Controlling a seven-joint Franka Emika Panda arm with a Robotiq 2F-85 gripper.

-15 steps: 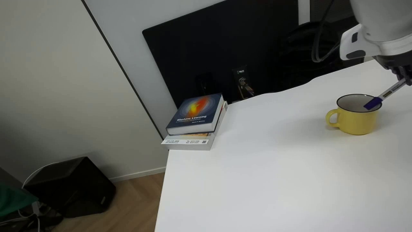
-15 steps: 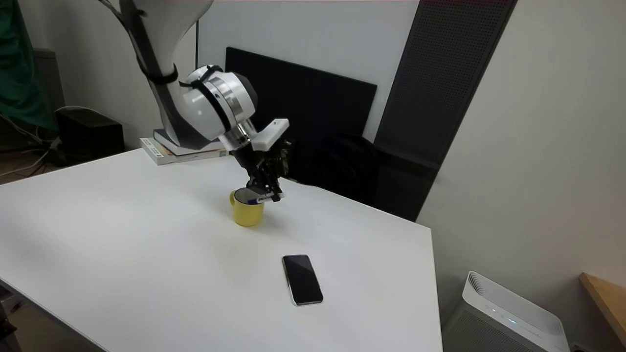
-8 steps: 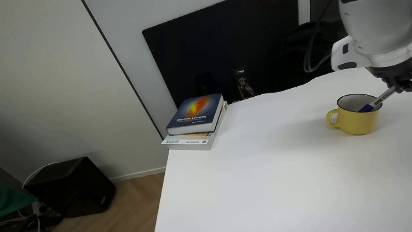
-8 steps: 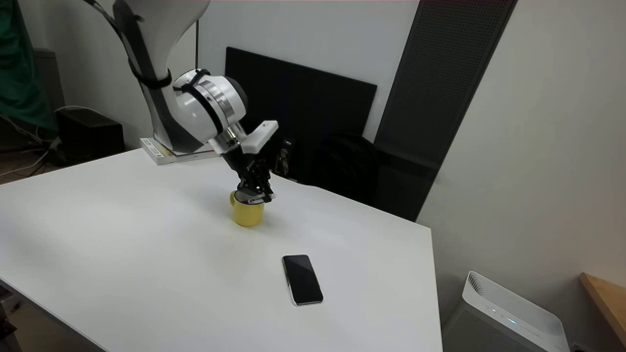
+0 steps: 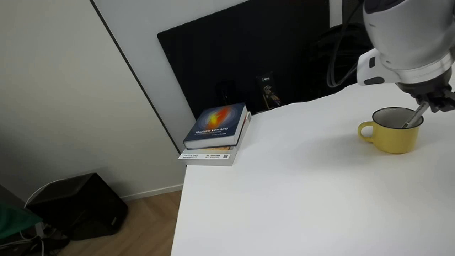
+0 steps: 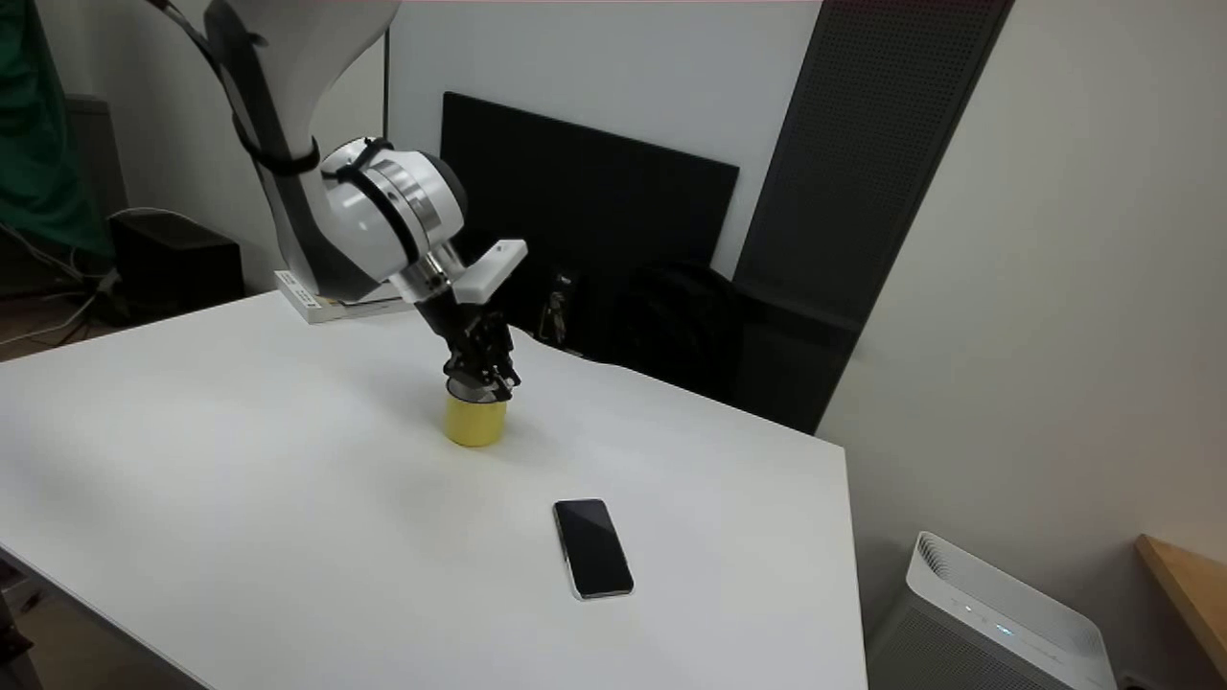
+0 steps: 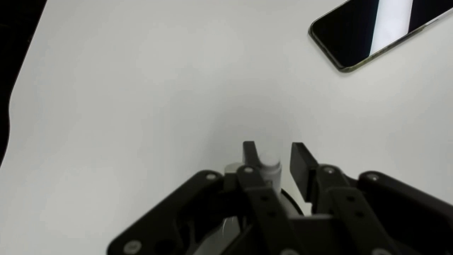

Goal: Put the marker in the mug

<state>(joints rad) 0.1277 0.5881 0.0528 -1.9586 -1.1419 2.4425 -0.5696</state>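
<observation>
Jaws apart, the marker between them, just above the mug.
From here the marker's lower end is inside the mug, slanted, I'd guess, so its wall props it once the gripper leaves.

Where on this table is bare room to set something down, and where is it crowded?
Free: the tabletop between the books and the mug; in an exterior view, also picture-left of the phone. Crowded: at the mug's rim, where the claw hangs and the marker slants in.
</observation>
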